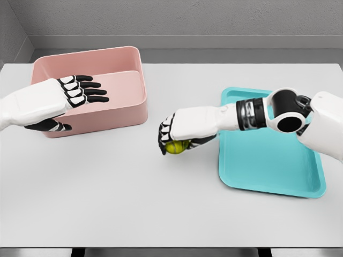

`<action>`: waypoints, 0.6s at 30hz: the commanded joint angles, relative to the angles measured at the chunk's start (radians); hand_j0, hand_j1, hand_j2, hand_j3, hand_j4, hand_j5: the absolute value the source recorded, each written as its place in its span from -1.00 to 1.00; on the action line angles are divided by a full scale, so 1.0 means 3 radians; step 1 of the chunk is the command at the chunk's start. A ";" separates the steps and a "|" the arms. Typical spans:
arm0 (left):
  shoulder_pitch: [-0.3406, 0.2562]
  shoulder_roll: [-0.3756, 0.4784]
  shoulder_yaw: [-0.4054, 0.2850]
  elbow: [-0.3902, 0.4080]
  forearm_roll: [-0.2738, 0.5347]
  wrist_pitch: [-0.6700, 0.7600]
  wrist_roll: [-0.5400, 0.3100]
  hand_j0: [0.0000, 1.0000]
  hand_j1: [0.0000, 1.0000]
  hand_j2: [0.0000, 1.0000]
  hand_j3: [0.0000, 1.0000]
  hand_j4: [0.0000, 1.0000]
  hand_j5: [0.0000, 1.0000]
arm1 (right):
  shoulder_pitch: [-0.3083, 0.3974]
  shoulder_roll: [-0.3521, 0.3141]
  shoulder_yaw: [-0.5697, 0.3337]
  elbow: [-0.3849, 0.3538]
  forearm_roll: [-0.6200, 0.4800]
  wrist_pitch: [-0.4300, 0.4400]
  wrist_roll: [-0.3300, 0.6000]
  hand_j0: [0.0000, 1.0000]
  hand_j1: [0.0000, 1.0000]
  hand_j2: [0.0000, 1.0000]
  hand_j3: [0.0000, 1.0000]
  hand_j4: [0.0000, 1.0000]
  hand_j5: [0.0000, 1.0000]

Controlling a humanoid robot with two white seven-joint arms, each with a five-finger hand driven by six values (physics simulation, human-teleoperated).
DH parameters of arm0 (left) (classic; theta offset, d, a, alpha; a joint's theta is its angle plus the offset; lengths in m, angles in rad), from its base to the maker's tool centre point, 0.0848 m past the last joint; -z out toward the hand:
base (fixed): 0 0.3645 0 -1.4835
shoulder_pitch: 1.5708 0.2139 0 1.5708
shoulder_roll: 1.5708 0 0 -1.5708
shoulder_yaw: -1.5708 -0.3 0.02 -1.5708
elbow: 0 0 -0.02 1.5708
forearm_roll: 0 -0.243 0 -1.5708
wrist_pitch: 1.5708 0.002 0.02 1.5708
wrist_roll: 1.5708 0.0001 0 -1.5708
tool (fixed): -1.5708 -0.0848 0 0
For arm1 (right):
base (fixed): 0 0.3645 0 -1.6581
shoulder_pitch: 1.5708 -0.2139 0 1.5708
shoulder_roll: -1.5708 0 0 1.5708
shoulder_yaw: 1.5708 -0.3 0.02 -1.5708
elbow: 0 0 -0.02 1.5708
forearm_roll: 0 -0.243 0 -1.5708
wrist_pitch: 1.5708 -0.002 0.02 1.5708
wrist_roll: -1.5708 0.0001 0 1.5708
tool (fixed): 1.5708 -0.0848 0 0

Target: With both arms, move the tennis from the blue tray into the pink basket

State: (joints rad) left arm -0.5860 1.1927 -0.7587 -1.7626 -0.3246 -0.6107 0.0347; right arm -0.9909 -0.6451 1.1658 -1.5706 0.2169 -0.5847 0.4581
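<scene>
Right now our tennis ball [175, 148] sits under the palm of our right hand [179, 133], whose fingers curl down around its far side so that only the yellow-green lower half shows. It is off the blue tray [278, 174] and over the bare white table [161, 209], roughly midway between tray and pink basket [126, 110]; whether it rests on the table or hangs just above it, we cannot tell. We judge the overhand cage grip to be deliberate: a round ball rolls, and fingers wrapped from above keep it from slipping out sideways.

Our right arm is stretched well across the tray toward the centre, which looks like the limit of comfortable reach (the basket lies on the opposite side). That would explain the left hand [69, 96], which hovers over the basket's near rim, fingers straight and spread, holding nothing, palm seemingly turned inward. We read it as waiting to take the ball, since the task calls for both arms.

The tray carries nothing else we can see.
</scene>
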 commanded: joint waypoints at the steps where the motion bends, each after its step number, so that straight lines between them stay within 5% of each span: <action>1: 0.0000 0.0002 0.0003 0.0000 0.0024 -0.0001 0.0002 1.00 1.00 1.00 1.00 1.00 1.00 | 0.0000 0.0125 0.0020 0.0004 -0.0023 0.0088 0.0002 0.12 0.12 0.12 0.12 0.12 0.12; 11: 0.0020 -0.0003 0.0018 0.0000 0.0024 -0.0001 -0.0008 1.00 1.00 1.00 1.00 1.00 1.00 | -0.0005 0.0396 0.0128 0.0056 -0.0017 0.0262 0.0033 0.09 0.09 0.09 0.09 0.09 0.09; 18: 0.0205 -0.0003 0.0095 0.0000 0.0049 -0.0001 -0.0003 1.00 1.00 1.00 1.00 1.00 1.00 | -0.0005 0.0509 0.0194 0.0194 0.0024 0.0262 0.0028 0.09 0.09 0.09 0.09 0.09 0.09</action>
State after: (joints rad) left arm -0.5246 1.1903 -0.7348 -1.7628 -0.3183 -0.6107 0.0332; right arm -0.9925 -0.5034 1.2171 -1.5270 0.2278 -0.5086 0.4670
